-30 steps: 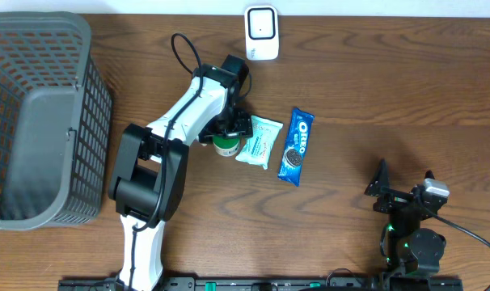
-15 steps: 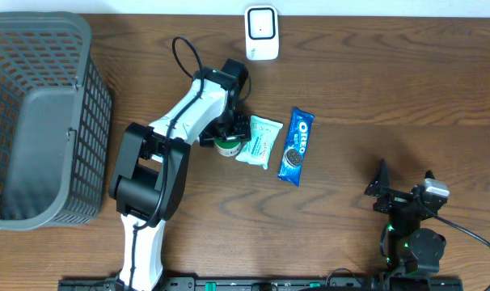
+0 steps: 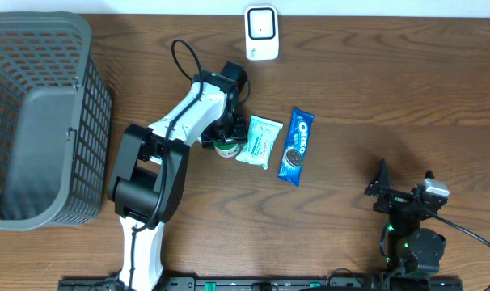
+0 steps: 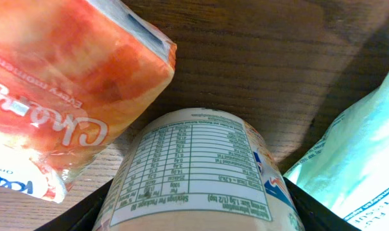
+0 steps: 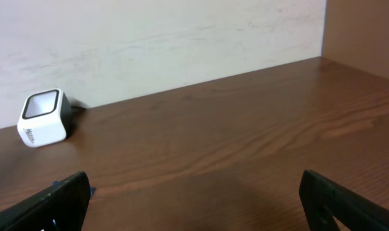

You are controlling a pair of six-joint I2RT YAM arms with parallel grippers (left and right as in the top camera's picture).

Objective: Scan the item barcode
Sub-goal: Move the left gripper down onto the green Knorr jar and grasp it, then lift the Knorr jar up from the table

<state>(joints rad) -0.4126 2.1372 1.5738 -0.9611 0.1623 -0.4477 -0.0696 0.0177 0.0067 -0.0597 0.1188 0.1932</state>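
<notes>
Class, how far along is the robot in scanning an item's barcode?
Done: nothing looks scanned yet. In hand: the left hand straddles the small bottle; a firm grip is unclear. Left: lift it and show its barcode to the white scanner at the far edge. The right hand sits open.

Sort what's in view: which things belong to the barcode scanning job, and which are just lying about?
In the job:
- bottle, between the fingers of the left gripper
- white scanner

Lying about:
- orange packet and green packet, either side of the bottle
- biscuit pack
- basket
- right gripper, open and holding nothing
</notes>
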